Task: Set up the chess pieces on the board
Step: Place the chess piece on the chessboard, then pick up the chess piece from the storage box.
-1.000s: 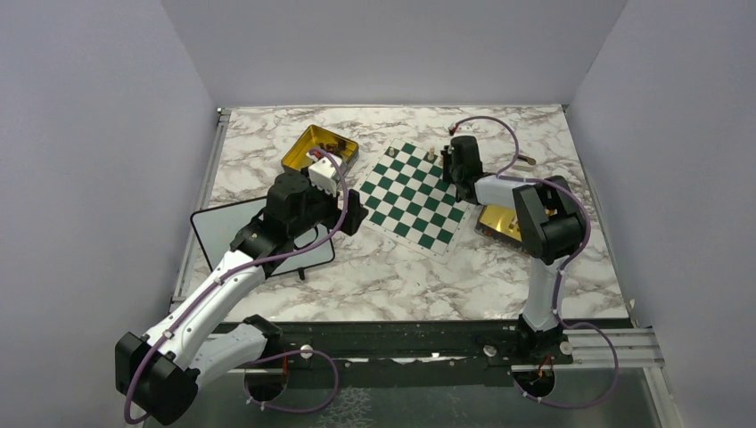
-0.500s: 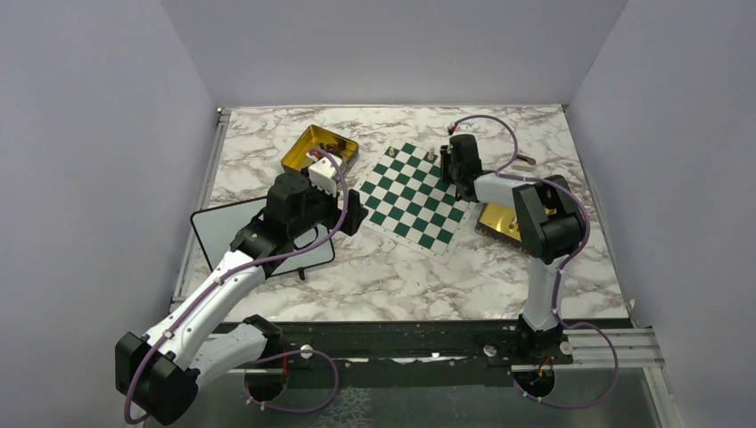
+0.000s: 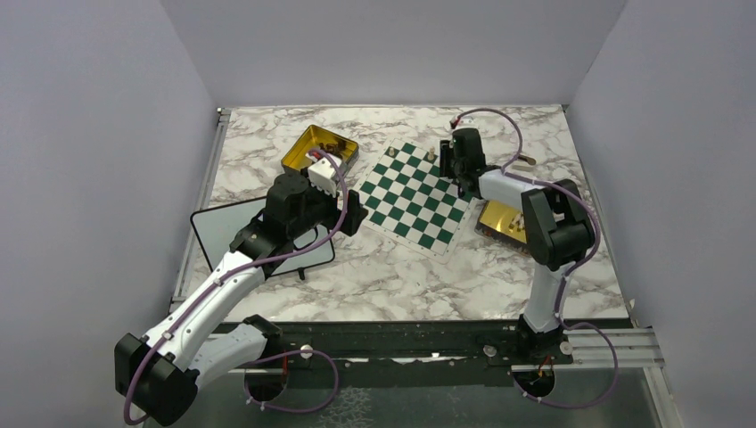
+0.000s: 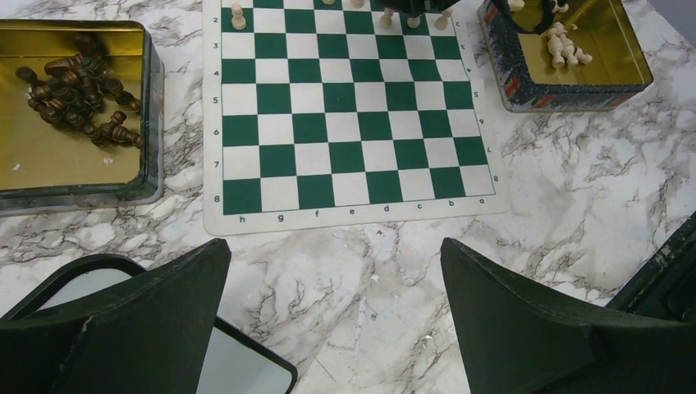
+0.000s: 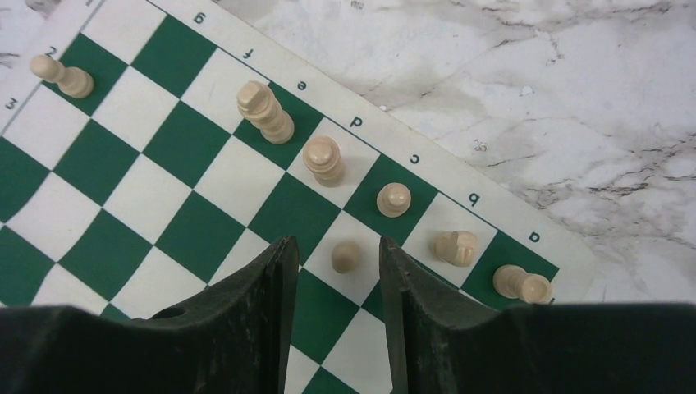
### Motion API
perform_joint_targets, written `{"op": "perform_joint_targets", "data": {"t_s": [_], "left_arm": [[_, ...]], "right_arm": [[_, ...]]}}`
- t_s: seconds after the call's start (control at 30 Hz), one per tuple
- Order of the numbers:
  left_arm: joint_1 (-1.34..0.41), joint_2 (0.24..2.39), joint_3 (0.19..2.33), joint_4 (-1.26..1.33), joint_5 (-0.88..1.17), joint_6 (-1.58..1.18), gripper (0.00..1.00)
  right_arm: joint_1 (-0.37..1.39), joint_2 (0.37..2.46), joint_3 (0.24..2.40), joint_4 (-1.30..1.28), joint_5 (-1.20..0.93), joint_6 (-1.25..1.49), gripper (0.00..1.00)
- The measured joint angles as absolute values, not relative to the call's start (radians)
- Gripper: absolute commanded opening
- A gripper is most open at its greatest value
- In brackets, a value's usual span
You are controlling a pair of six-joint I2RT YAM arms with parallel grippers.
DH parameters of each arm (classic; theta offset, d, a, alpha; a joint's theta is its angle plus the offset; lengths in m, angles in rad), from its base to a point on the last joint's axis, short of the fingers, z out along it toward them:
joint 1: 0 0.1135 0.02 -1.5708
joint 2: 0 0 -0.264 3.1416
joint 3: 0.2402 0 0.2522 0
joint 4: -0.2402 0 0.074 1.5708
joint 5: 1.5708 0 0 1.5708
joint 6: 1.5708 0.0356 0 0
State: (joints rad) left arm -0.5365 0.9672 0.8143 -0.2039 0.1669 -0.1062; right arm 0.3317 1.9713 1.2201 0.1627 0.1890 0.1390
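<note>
The right gripper (image 5: pixel 335 246) has just parted its jaws and the pale pawn (image 5: pixel 345 256) between them stands free on the board (image 5: pixel 220 176), so this piece is placed; the left gripper (image 4: pixel 334 248) hangs spread wide, empty

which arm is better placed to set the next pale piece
right: the right fingers straddle a pale pawn on the board, with the tin of pale pieces by that arm. the left fingers hover off the opposite edge
</note>
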Motion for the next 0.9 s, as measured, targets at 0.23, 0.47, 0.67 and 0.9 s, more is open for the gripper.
{"op": "perform_joint_targets", "data": {"t_s": [0.23,0.47,0.67,0.9], "left_arm": [[-0.537,0.967,0.814,-0.204,0.140,-0.108,0.99],[-0.537,0.967,0.822,-0.210,0.081,-0.134,0.99],[-0.537,1.007,0.894,-0.229,0.085,-0.157,0.99],[-0.537,1.098,0.977,-0.228,0.129,-0.189,0.99]], "right_arm": [[0.332,1.848,1.222,0.111,0.186,0.161,0.47],[0.332,1.673,1.182,0.064,0.191,0.194,0.47],[0.332,1.498,1.054,0.050,0.186,0.233,0.48],[0.332,1.343,0.946,-0.006,0.190,0.274,0.48]]}}
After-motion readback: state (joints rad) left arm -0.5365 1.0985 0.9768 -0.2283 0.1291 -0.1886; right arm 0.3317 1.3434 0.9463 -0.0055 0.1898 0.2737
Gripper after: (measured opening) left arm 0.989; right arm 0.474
